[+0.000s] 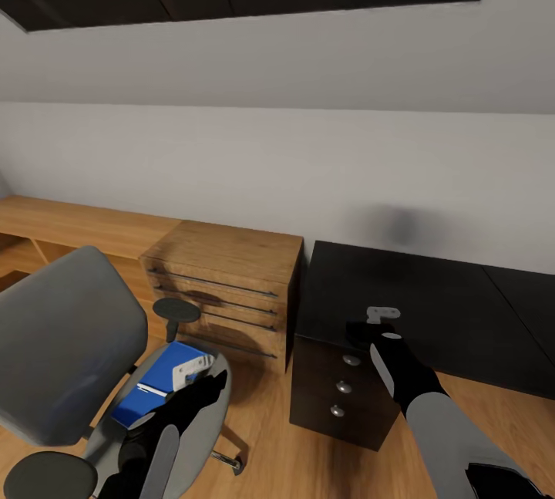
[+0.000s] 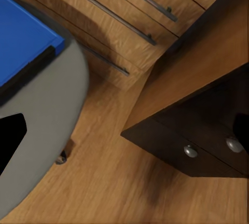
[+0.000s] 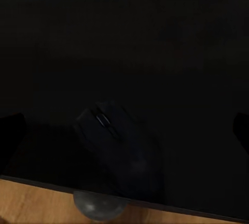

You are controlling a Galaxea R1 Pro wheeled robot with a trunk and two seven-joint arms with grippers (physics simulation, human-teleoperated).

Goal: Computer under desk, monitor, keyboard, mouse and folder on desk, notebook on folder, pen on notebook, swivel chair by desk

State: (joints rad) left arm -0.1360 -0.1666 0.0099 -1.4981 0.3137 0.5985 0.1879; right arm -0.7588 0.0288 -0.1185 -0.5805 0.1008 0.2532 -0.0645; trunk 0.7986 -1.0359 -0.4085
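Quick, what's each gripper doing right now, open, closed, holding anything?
Left gripper: over the floor beside the swivel chair; open or shut cannot be told.
Right gripper: open above the mouse on the desk, holding nothing.

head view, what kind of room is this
Probably a home office corner in an attic room: a grey padded swivel chair with a bright blue folder on its seat, a long black desk with drawers, and oak-wood drawer unit under a sloped ceiling.

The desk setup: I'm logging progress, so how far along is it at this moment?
Early. Done: a dark mouse lies on the black desk near its front edge, under the right gripper. In hand: the left gripper hovers near the blue folder, which lies on the swivel chair seat. Left: folder, notebook and pen stacking, and parking the chair; the visible desk part shows no monitor or keyboard.
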